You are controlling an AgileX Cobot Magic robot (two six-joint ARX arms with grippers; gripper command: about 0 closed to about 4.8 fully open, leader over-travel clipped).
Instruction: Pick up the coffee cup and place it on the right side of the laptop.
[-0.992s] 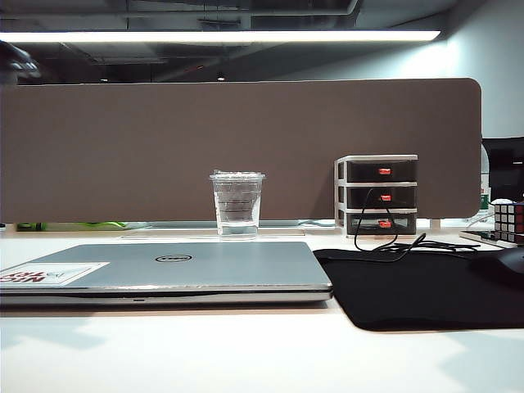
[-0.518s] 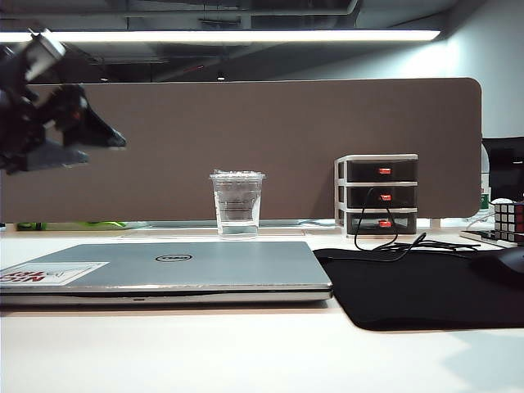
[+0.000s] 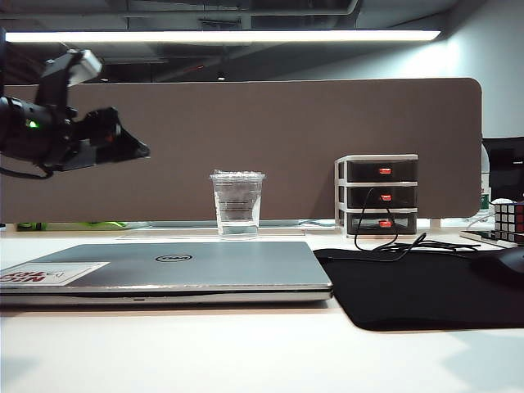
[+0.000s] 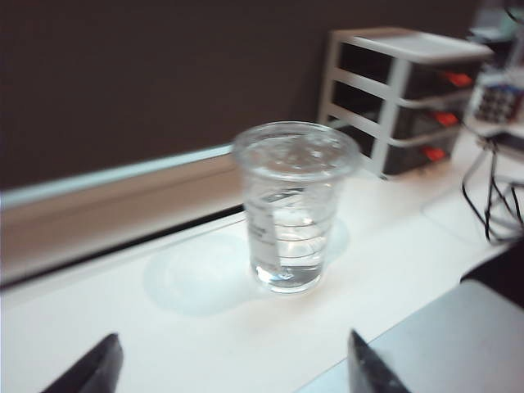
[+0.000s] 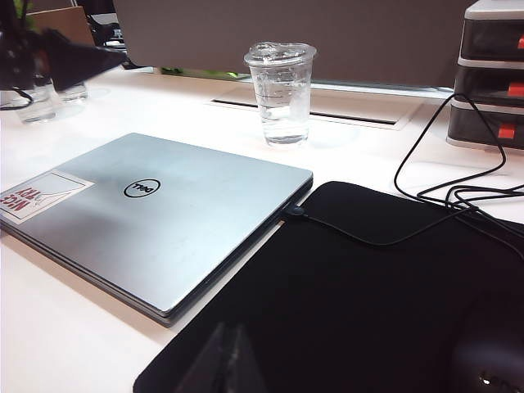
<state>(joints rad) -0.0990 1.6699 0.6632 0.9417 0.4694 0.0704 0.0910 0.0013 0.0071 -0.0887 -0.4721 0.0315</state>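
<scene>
Exterior view: the left gripper (image 3: 135, 150) hangs high, up and to the left of the coffee cup (image 3: 237, 203), which stands behind the laptop (image 3: 164, 274); it should descend level, staying clear of the lid.

Left wrist view: the fingertips (image 4: 90, 372) stand apart with the cup ahead between them; centre on the ribbed wall, close gently.

Right wrist view: the right gripper (image 5: 225, 364) sits low over the black mat (image 5: 368, 303), its opening unreadable; the cup stands far ahead of it.

Grey three-drawer organizer (image 3: 377, 195) with red tabs stands against the brown partition (image 3: 246, 123). Black cable (image 3: 393, 241) trails from it onto the black mouse mat (image 3: 417, 291). Rubik's cube (image 3: 508, 219) sits at the far right edge.
</scene>
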